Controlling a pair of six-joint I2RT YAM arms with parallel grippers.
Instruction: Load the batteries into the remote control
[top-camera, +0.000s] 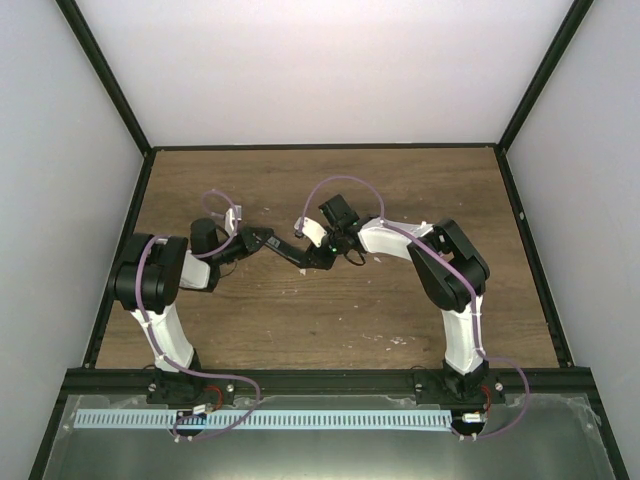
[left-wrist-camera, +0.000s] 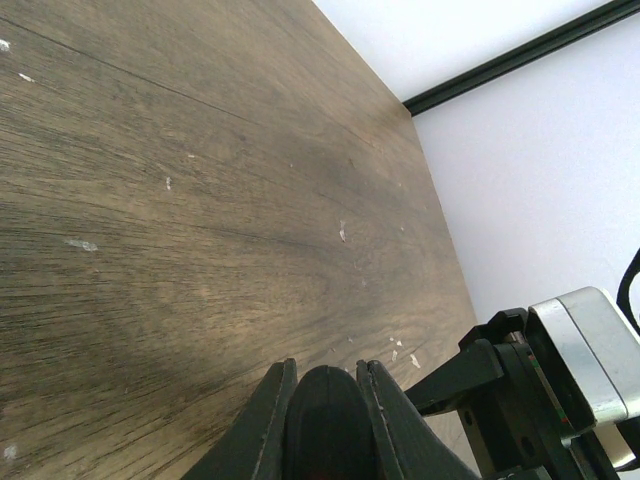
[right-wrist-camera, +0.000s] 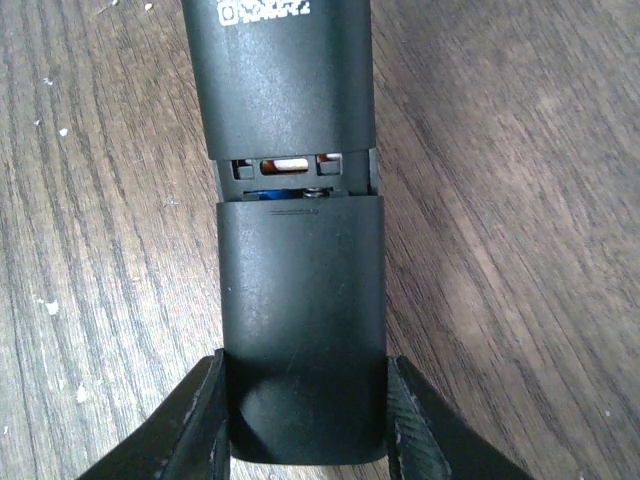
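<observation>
A brown wooden table (top-camera: 330, 180) is filling the floor of the cell, its grain running from 9 to 3 o'clock. Small white flecks (top-camera: 385, 340) are lying directly on the boards, clustering toward 5 o'clock near the front edge, with a few more sitting scattered elsewhere. A thin black frame (top-camera: 320, 147) is bordering the table at 9, 12 and 3 o'clock.
</observation>
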